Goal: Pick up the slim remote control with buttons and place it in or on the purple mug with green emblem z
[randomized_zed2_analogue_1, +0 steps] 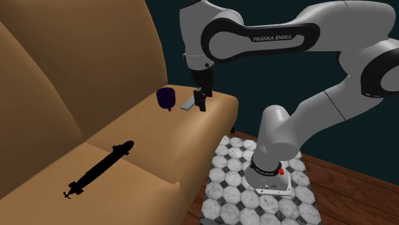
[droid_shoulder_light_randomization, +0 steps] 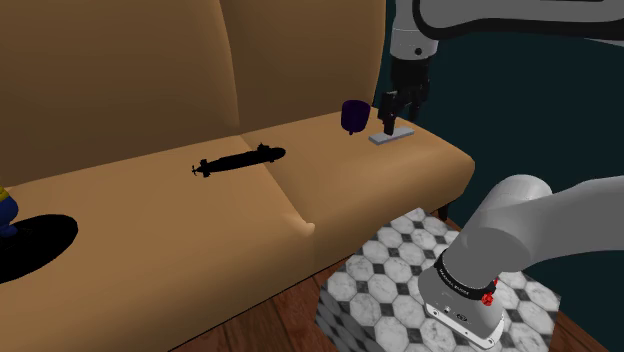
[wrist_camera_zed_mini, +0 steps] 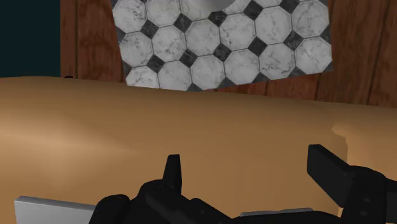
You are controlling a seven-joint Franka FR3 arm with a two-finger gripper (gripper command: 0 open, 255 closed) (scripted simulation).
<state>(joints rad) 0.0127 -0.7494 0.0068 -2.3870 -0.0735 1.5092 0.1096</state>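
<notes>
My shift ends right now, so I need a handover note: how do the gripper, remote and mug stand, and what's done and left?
Gripper: open, low over the grey remote, not clasping it.
Remote: lies flat on the sofa seat, at the end nearest the stand.
Purple mug: upright on the same cushion, beside the remote and apart from it.
Done: gripper brought to the remote.
Left: close on the remote, lift it, and set it in or on the mug.

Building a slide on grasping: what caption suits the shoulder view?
Open end effector at the grey remote, beside the purple mug on a tan sofa.
</notes>
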